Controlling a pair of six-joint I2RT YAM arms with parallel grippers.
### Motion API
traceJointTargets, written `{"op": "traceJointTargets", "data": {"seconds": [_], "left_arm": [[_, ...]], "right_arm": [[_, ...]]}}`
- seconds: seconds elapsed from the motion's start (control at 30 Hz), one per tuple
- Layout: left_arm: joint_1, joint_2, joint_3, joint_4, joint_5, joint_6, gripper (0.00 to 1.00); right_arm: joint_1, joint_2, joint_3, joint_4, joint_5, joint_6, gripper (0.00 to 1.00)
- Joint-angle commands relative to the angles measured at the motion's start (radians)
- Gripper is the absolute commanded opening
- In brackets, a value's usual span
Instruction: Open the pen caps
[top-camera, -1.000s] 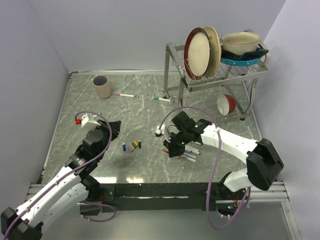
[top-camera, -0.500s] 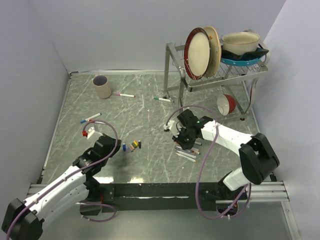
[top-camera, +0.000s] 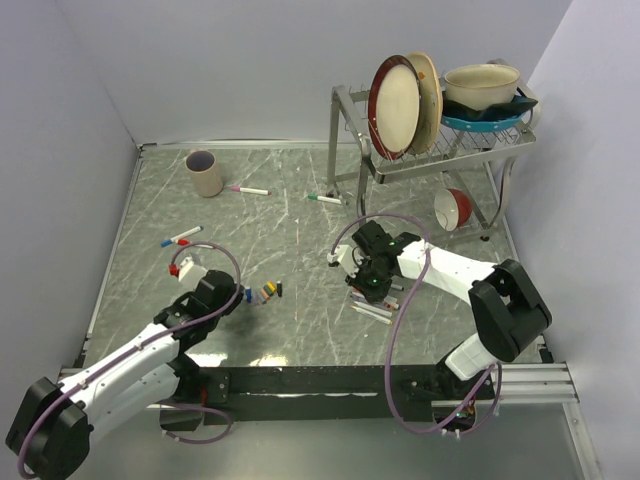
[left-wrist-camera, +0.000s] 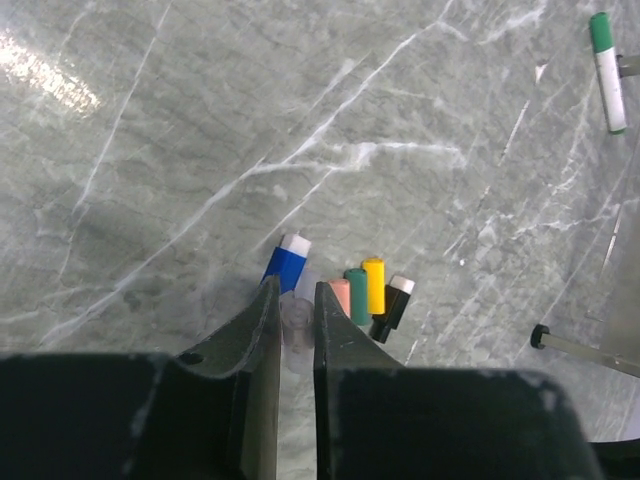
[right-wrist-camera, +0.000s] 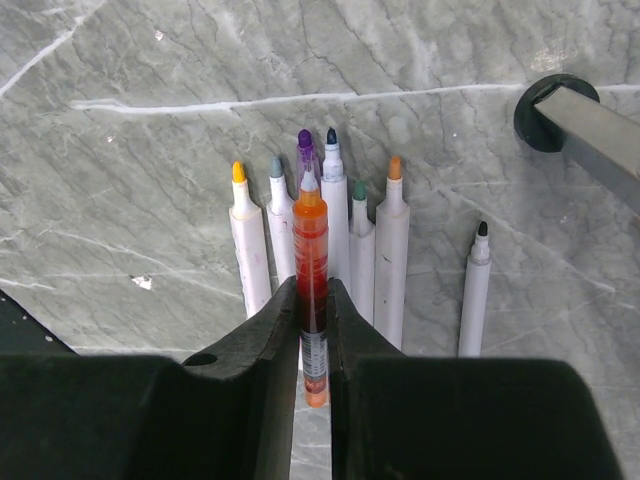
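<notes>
Several loose pen caps (left-wrist-camera: 365, 290) lie in a row on the marble table: blue (left-wrist-camera: 285, 267), pink, green, yellow and black; they also show in the top view (top-camera: 265, 292). My left gripper (left-wrist-camera: 297, 292) is shut on a clear cap (left-wrist-camera: 297, 325) in the gap between the blue and pink caps, low over the table (top-camera: 232, 297). My right gripper (right-wrist-camera: 311, 288) is shut on an uncapped orange pen (right-wrist-camera: 311, 240), held over a row of uncapped white pens (right-wrist-camera: 392, 260). In the top view the right gripper (top-camera: 372, 288) is right of the table's centre.
Capped pens lie apart: a green-capped one (top-camera: 324, 199) (left-wrist-camera: 606, 70), a pink-capped one (top-camera: 248, 189), a blue-capped one and a red-capped one (top-camera: 181, 238). A cup (top-camera: 204, 173) stands back left. A dish rack (top-camera: 430, 150) with plates and a red bowl (top-camera: 455, 208) stands back right, its foot (right-wrist-camera: 548, 110) close to the pens.
My left gripper has moved toward the near side, down to the row of caps, uncovering the blue-capped and red-capped pens. My right gripper has moved right with the orange pen over the white pens.
</notes>
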Motion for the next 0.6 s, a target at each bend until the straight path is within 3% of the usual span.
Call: {"op": "traceJointTargets", "data": {"seconds": [0.0, 0.57], "left_arm": [[0.009, 0.024, -0.011, 0.033, -0.003, -0.03, 0.17], [0.022, 0.116, 0.004, 0.046, 0.012, -0.036, 0.31]], "right_arm": [[0.007, 0.012, 0.011, -0.016, 0.019, -0.004, 0.2], [0.01, 0.004, 0.013, -0.014, 0.033, -0.001, 0.36]]}}
